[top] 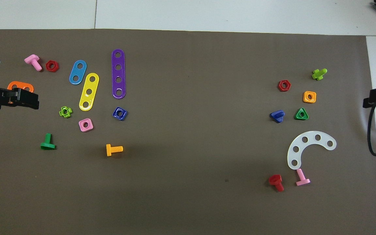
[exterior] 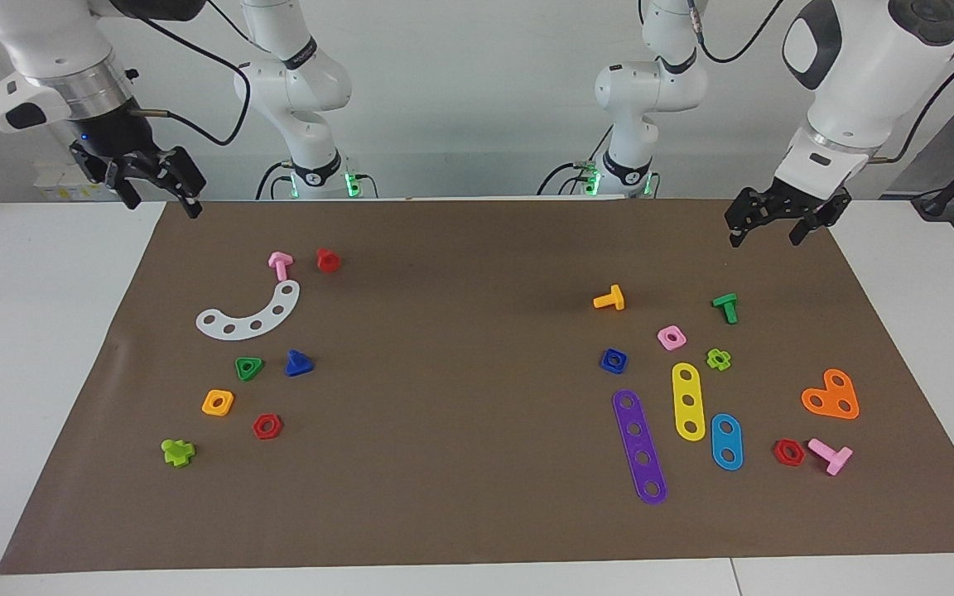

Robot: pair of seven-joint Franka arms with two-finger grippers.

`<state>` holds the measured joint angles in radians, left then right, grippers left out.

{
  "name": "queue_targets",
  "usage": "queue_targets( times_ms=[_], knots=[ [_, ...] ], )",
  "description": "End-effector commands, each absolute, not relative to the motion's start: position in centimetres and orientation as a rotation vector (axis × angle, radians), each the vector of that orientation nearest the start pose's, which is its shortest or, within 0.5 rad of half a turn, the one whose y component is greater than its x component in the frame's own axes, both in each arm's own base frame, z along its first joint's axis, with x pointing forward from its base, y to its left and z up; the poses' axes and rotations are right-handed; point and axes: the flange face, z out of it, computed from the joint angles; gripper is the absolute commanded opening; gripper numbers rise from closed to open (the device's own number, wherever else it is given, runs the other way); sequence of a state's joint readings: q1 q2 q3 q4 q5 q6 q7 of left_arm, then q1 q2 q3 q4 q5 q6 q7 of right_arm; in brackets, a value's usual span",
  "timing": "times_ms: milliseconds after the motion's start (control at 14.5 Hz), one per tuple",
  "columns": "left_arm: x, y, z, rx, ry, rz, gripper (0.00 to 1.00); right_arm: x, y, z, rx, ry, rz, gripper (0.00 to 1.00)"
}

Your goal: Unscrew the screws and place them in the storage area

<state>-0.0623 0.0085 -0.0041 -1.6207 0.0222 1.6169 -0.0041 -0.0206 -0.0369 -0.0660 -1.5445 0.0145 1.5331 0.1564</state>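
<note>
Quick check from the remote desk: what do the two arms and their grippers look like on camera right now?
Both arms are glossy white with dark grey joint caps and silver wrist rings. Each ends in a black two-finger gripper: right gripper, left gripper. Black cables loop along both arms, and green lights glow at both bases.

brown mat [exterior: 460, 513] covers white table [exterior: 21, 348]
</note>
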Motion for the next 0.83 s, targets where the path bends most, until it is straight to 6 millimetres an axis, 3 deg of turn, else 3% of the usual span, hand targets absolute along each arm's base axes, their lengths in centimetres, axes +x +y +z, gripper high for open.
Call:
queue_targets(
  times_ms=[0,344,757],
  knots=[
    [55.01,-3.18,60.18,-3.095,0.099,0.012,1.0,53.92,-4.78,64.15,-3.102,0.372,0.001,1.0],
    [55.01,-3.18,60.18,-3.095,0.099,0.012,1.0,53.52,-4.27,63.26,-3.117,0.302,0.007,1.0],
    [55.02,-3.1,60.18,-3.095,0.097,0.012,1.0,53.51,-4.31,63.51,-3.12,0.3,-0.005,1.0]
  ],
)
